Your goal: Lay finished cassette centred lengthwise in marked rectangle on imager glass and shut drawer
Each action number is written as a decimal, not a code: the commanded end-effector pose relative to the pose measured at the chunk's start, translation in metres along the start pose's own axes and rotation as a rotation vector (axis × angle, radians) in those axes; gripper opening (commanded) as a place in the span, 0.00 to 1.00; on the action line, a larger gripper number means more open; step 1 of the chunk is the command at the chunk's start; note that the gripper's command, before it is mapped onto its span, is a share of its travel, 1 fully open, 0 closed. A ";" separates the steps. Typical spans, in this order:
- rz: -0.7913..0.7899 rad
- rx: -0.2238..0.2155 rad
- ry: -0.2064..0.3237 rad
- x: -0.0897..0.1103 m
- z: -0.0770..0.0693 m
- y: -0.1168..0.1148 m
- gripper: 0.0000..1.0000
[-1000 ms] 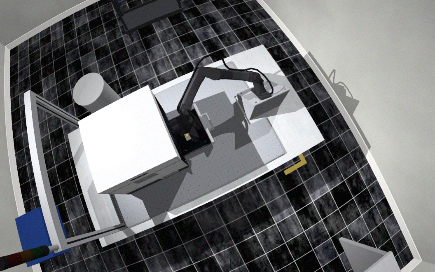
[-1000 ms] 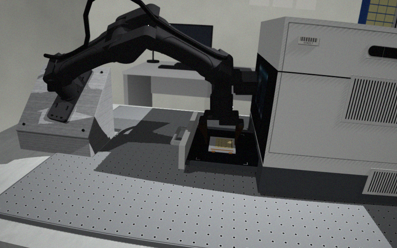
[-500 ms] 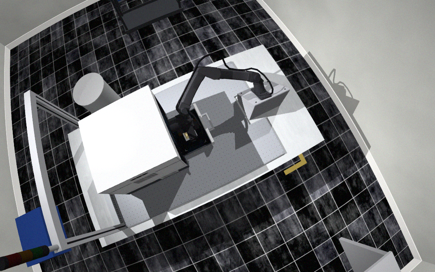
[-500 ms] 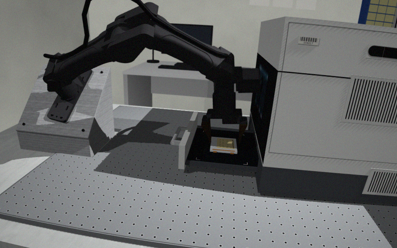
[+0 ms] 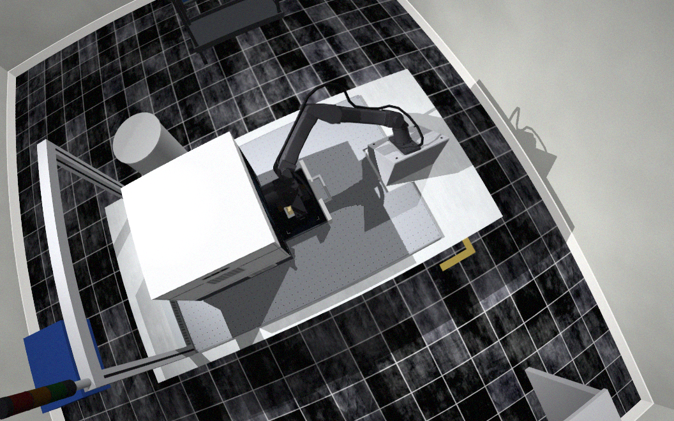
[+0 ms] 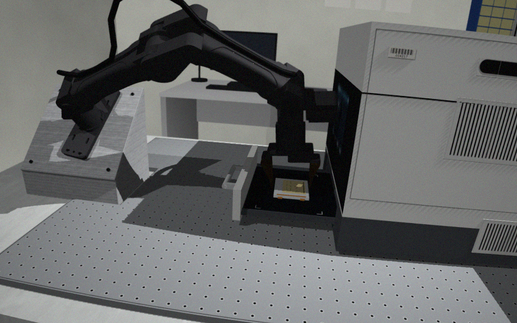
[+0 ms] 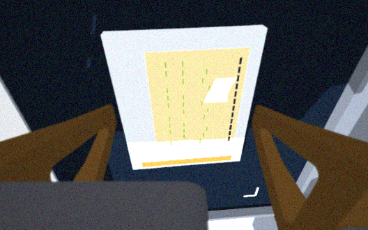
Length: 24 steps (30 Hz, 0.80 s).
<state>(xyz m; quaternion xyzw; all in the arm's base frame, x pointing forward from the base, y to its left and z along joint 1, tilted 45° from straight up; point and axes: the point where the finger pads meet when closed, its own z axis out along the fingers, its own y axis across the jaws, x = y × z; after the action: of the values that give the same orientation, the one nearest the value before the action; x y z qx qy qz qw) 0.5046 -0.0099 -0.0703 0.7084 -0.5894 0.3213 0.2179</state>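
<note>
FINISHED, a pale cassette with a yellow gel window, lies face up, apparently on the black glass. It looks about central among the corner marks in the exterior view, slightly turned in the wrist view. A near corner mark shows. My gripper is open, pointing down, its brown fingers beside the cassette's two long sides with narrow gaps. IM is a large white box. Its drawer stands open. Some corner marks are hidden.
The drawer's handle faces the arm's slanted metal base. IM's dark front face rises close beside my wrist. Drawer and base stand over a perforated plate.
</note>
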 end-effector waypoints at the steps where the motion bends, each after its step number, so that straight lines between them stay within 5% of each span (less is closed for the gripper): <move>1: 0.006 0.050 -0.010 -0.003 -0.020 -0.011 0.91; 24: 0.001 0.042 -0.010 -0.002 -0.021 -0.008 0.91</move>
<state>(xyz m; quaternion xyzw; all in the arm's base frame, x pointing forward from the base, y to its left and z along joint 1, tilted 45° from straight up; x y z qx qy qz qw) 0.5033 -0.0102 -0.0716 0.7088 -0.5890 0.3204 0.2191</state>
